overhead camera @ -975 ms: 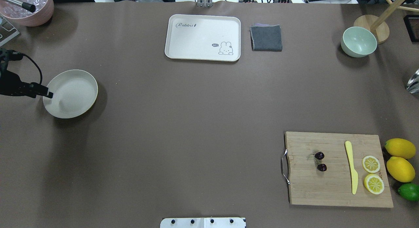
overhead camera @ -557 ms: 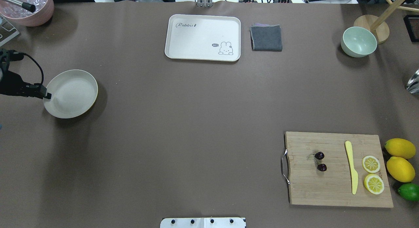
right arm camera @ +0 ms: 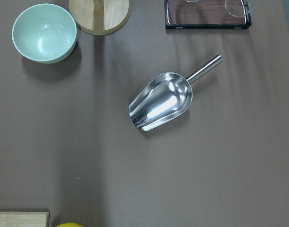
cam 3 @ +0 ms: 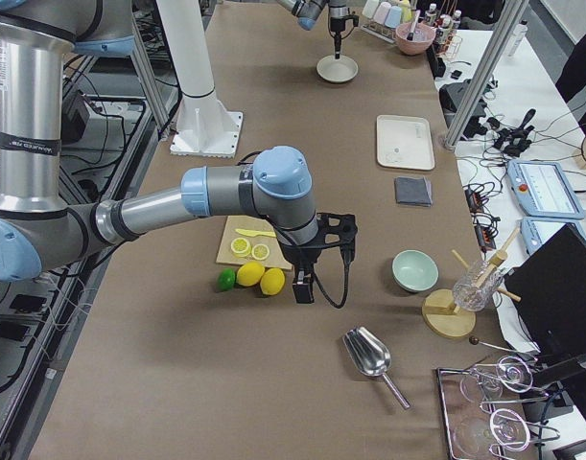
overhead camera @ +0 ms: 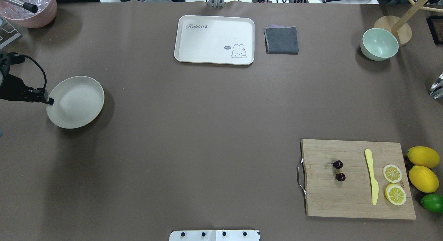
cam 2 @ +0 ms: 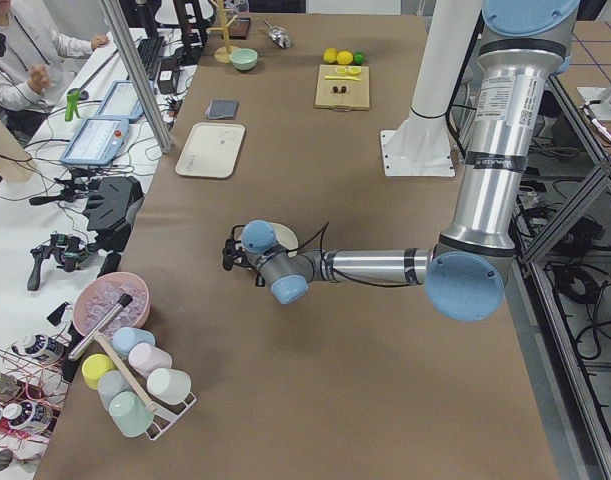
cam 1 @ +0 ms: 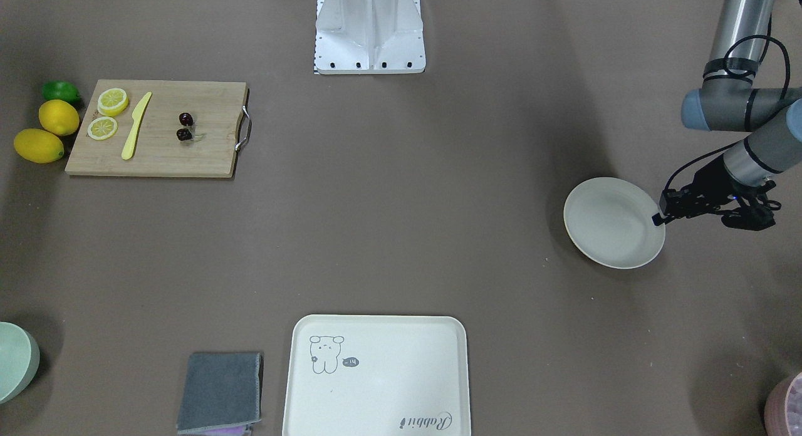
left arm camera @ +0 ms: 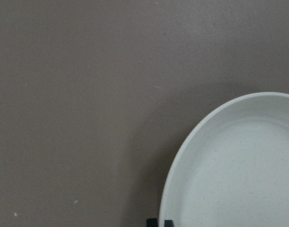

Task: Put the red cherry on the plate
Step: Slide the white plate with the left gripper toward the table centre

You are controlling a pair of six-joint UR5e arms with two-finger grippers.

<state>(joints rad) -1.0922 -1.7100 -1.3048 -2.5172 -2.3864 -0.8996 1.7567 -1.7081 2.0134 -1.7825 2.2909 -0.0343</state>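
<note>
A brown table (overhead camera: 207, 130) is carrying everything. The left arm (cam 2: 385, 268) is reaching low over the table's left end, and the right arm (cam 3: 177, 201) is hanging above the right end, near the lemons (overhead camera: 423, 157). A wooden cutting board (overhead camera: 346, 196) is lying at the near right, and a cream tray (overhead camera: 207, 40) is sitting at the far middle. The plate (overhead camera: 78, 102) is resting at the far left, well apart from the board. The left gripper (overhead camera: 50, 101) is pinching the plate's rim, one finger inside and one outside. The right gripper (cam 3: 302, 290) is pointing down beside the board; I cannot tell whether it is open or closed. A metal scoop (right arm camera: 161, 101) is lying below its camera. Two red cherries are lying on the board, beside a yellow knife (overhead camera: 372, 178).
</note>
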